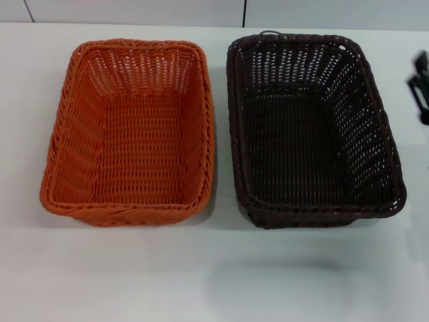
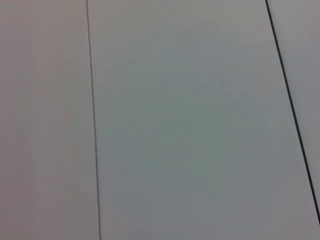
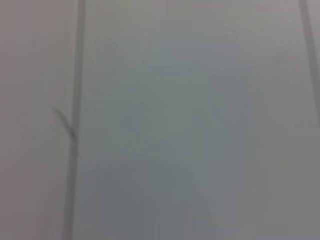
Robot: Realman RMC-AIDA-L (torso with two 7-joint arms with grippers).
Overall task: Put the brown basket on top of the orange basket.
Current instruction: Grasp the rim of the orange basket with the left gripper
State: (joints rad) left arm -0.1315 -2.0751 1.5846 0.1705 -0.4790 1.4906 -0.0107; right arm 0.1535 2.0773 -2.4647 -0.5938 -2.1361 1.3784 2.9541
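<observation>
The orange basket [image 1: 131, 131] stands on the white table at the left in the head view. The brown basket [image 1: 312, 127] stands right beside it on the right, with a narrow gap between them. Both are upright and empty. My right gripper [image 1: 419, 84] shows only as a dark part at the right edge of the head view, to the right of the brown basket and apart from it. My left gripper is out of view. Both wrist views show only plain grey panels with dark seams.
The white table [image 1: 214, 275] runs wide in front of both baskets. A wall with panel seams [image 1: 244, 12] rises behind the table's far edge.
</observation>
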